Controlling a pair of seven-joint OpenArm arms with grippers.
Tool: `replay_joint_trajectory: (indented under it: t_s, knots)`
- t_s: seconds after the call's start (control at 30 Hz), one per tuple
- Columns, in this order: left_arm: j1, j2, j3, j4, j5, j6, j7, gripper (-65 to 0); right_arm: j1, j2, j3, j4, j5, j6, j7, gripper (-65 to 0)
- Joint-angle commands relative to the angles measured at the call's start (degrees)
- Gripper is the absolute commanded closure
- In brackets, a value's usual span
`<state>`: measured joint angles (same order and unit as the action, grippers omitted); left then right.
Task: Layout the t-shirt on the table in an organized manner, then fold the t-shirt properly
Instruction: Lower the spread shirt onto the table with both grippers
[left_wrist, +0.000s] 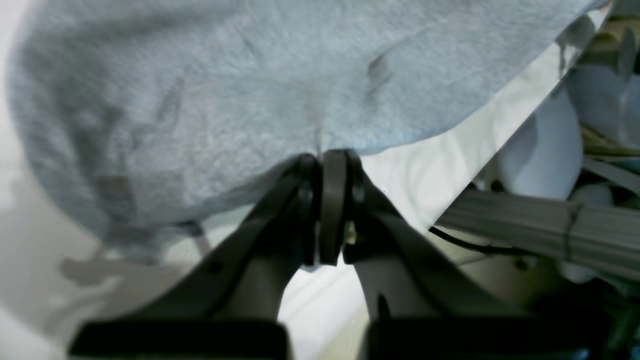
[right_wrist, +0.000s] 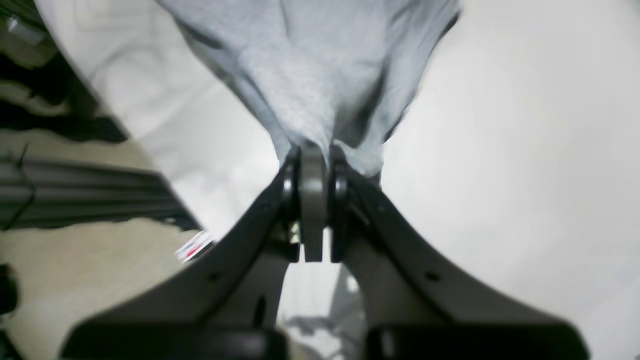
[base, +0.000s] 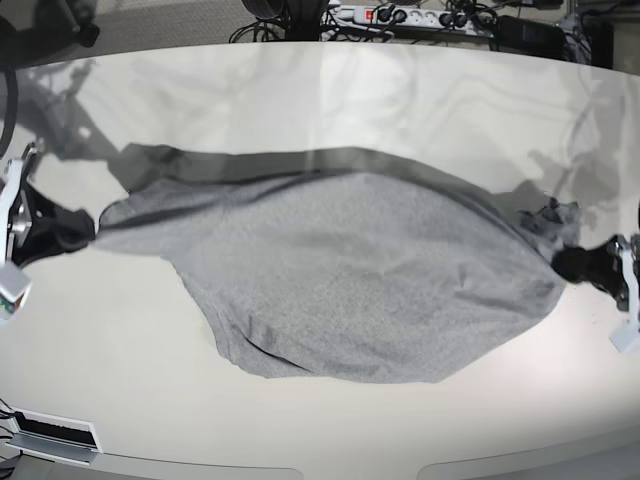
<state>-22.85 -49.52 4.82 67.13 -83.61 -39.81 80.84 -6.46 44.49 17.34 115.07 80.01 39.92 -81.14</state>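
The heather-grey t-shirt (base: 340, 270) is stretched wide across the glossy off-white table (base: 330, 100), its plain side up, sagging toward the near edge in the middle. My left gripper (base: 562, 262) is shut on the shirt's right end; in the left wrist view the cloth (left_wrist: 260, 100) fans out from the closed fingertips of that gripper (left_wrist: 327, 155). At the far left of the base view my right gripper (base: 88, 236) is shut on the other end. The right wrist view shows the fabric (right_wrist: 320, 70) bunched into folds where the right gripper (right_wrist: 314, 150) pinches it.
A power strip and cables (base: 410, 15) lie beyond the table's far edge. A white fixture (base: 55, 435) sits at the near left edge. The table edge and a grey ribbed bundle (left_wrist: 540, 225) show at the right of the left wrist view.
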Motion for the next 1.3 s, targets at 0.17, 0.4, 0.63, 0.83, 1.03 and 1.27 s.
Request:
replay_joint_trajectory:
  t_s: [0.17,0.4,0.63,0.83,1.03,1.27]
  knots:
    - [3.32,-1.14,-0.76,0.61,-1.39,-0.19,-0.84,0.0,-2.27,-0.68,0.66,0.57,-7.06,0.08,1.14,0.0]
    - [6.78,-2.12,-0.76,0.63,-1.39,-0.19,-0.84,0.0,-3.28,-0.61,0.66,0.57,-9.35,0.08,1.14,0.0]
    - [9.46,-2.1,-0.76,0.66,-1.39,-0.19,-0.84,0.0,-8.7,-0.52,0.66,0.59,-9.31,0.08,1.14,0.0]
    - [12.74,-2.1,-0.74,1.05,-1.39,-0.19,-0.84,0.0,-12.79,-0.52,0.66,0.59,-9.35,0.08,1.14,0.0]
    - [17.68,-2.49,-0.66,6.86,-1.39,-0.19,-0.84,0.0,-15.8,-0.55,0.66,0.59,-9.35,0.08,1.14,0.0]
    - [23.28,-8.52,-0.66,17.9,-1.39,-0.19,-0.84,0.0,-16.55,-0.46,0.66,0.59,-9.35,0.08,1.14,0.0]
